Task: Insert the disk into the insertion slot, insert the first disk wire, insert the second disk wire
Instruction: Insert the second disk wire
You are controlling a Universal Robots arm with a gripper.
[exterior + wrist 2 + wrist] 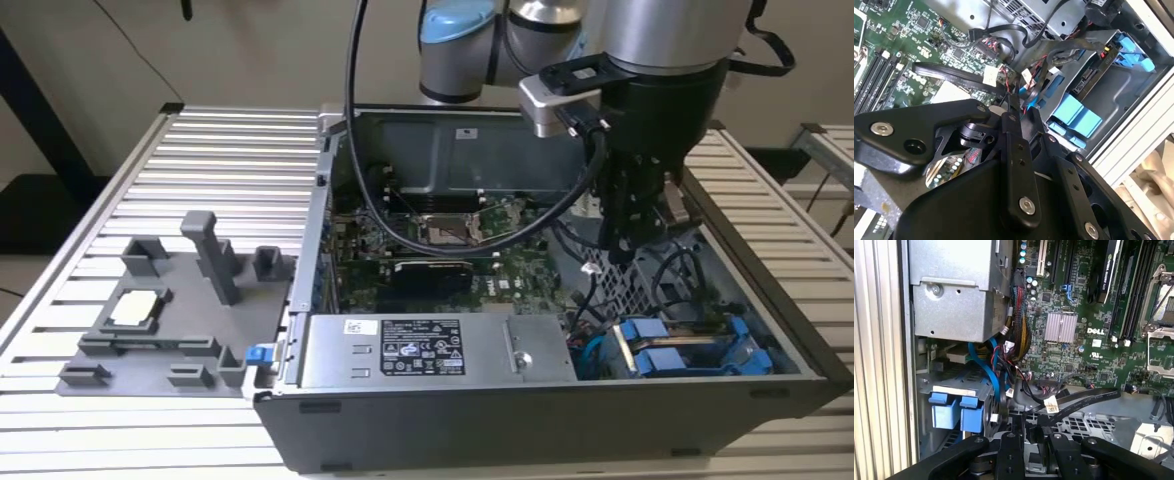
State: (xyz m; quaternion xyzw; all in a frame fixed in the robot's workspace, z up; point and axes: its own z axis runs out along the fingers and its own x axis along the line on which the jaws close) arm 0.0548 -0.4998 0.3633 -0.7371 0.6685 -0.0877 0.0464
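- where is the disk?
- the disk (657,358), in its blue frame, sits in the slot (974,377) at a corner of the computer case (534,425).
- and the gripper?
- the gripper (627,240) hangs inside the case from the robot arm, near the disk but not touching it. i cannot tell whether its jaws are apart or together.
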